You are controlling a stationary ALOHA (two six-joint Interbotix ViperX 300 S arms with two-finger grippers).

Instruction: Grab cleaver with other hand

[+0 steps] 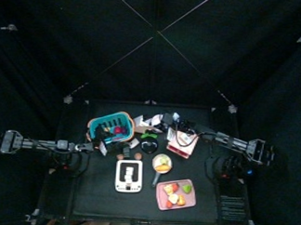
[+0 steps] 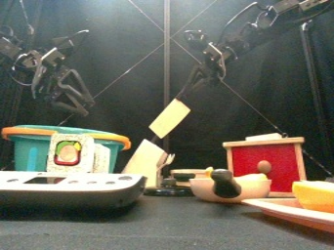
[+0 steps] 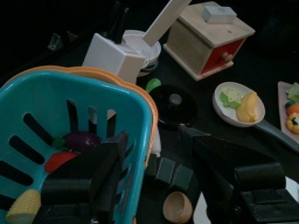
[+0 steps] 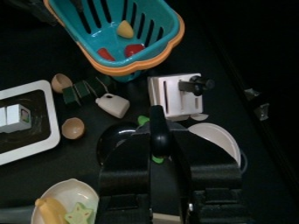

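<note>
We are holding the cleaver (image 2: 170, 119) up in the air above the white block (image 2: 146, 159). The right gripper (image 2: 200, 78) is pinching its handle tight. The left gripper (image 2: 65, 98) is hanging with its jaws apart over the basket (image 2: 65, 137). The cleaver is looking like a stiff, light toy, so we are thinking the flat blade is the free spot to pinch.

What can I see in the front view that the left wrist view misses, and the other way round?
The front view shows the right tool up in the air, shut on the handle of the cleaver, and the flat white device at the table's front. The left wrist view looks down into the teal basket, where small purple and red food pieces lie. Both show the basket, the cleaver, the white knife block and the red box.
</note>
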